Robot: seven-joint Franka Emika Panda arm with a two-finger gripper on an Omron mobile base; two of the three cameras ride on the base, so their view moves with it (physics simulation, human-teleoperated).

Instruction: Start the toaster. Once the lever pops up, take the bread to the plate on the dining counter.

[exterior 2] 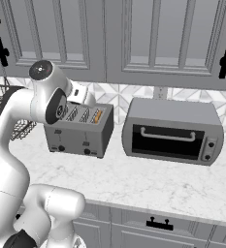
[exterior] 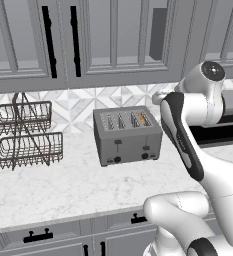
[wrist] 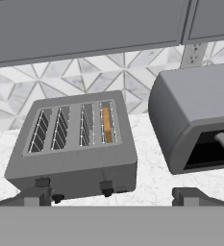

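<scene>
The grey four-slot toaster [exterior: 128, 136] [exterior 2: 79, 128] [wrist: 75, 156] stands on the marble worktop against the tiled wall. An orange-brown bread [wrist: 106, 124] [exterior: 144, 119] [exterior 2: 98, 116] slice sits down in its rightmost slot. The left front lever is up near the top of its track; the right one is pushed down. My gripper [wrist: 112, 197] hovers above and in front of the toaster, tilted down at it. It is open, its fingertips [wrist: 34, 197] spread wide with nothing between them. The plate and the dining counter are out of view.
A grey toaster oven [exterior 2: 172, 131] [wrist: 195, 115] with a dark glass door sits close to the toaster's right. A two-tier wire basket rack [exterior: 25, 132] stands to its left. Grey wall cabinets [exterior: 113, 40] hang low overhead. Bare marble worktop [exterior: 63, 190] lies in front.
</scene>
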